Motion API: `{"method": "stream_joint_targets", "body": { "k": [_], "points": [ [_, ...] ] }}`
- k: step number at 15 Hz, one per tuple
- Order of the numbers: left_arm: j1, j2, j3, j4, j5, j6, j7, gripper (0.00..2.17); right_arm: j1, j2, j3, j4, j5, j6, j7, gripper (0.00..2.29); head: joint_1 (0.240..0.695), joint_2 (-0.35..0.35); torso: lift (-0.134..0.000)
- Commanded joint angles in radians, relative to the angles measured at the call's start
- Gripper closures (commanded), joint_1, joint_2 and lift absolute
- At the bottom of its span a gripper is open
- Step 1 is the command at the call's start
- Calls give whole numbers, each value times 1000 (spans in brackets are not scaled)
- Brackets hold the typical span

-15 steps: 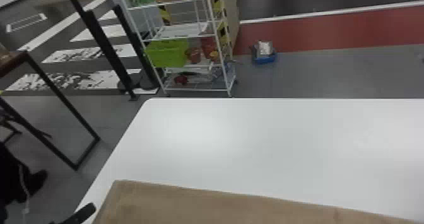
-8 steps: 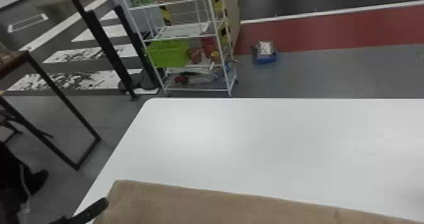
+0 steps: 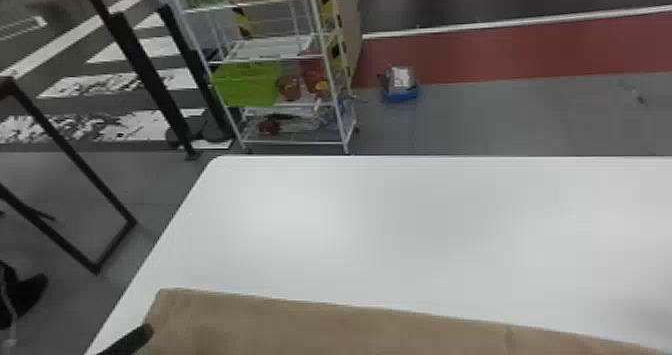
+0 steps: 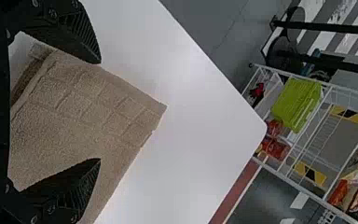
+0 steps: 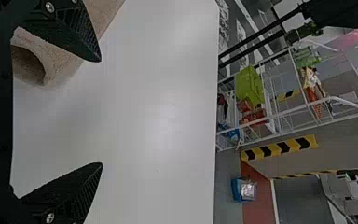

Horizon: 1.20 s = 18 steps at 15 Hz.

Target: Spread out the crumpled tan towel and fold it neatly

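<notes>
At the head view's lower left, my left gripper [image 3: 131, 340] shows a dark finger over the left edge of the tan towel [image 3: 310, 324], which lies flat along the table's near side. In the left wrist view my left gripper [image 4: 100, 111] stands open above the towel [image 4: 70, 116], near one corner, with a ribbed band across it. In the right wrist view my right gripper [image 5: 101, 112] is open beside the towel's end [image 5: 56, 58], where the cloth curls over in a rounded fold; one finger overlaps it.
The white table [image 3: 400, 229] extends beyond the towel. Past its far edge stand a white wire cart [image 3: 280, 59] with a green bin [image 3: 247, 84] and a blue box [image 3: 401, 91] on the floor. A dark metal frame [image 3: 65, 154] stands off the table's left side.
The left gripper's finger is still at the lower left in the head view, at the towel's left edge. The towel looks unmoved.
</notes>
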Motion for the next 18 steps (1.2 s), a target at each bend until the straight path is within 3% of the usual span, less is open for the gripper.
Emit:
{"method": "stream_joint_targets", "body": {
  "k": [1, 6, 10, 18],
  "points": [
    [-17, -4, 34, 29, -3, -33, -54, 157, -1, 2, 10, 3, 1, -3, 2, 87, 695, 301, -122],
    [-32, 15, 19, 79, -94, -73, -229, 194, 0, 5, 13, 8, 4, -3, 3, 87, 695, 312, -122],
    [-41, 48, -44, 95, -272, -116, -303, 198, 6, 11, 16, 12, 1, -3, 20, 87, 695, 307, -122],
    [-58, 84, -58, 174, -287, -113, -343, 208, 16, 13, 24, 12, 1, -21, 23, 87, 695, 340, -122]
  ]
}}
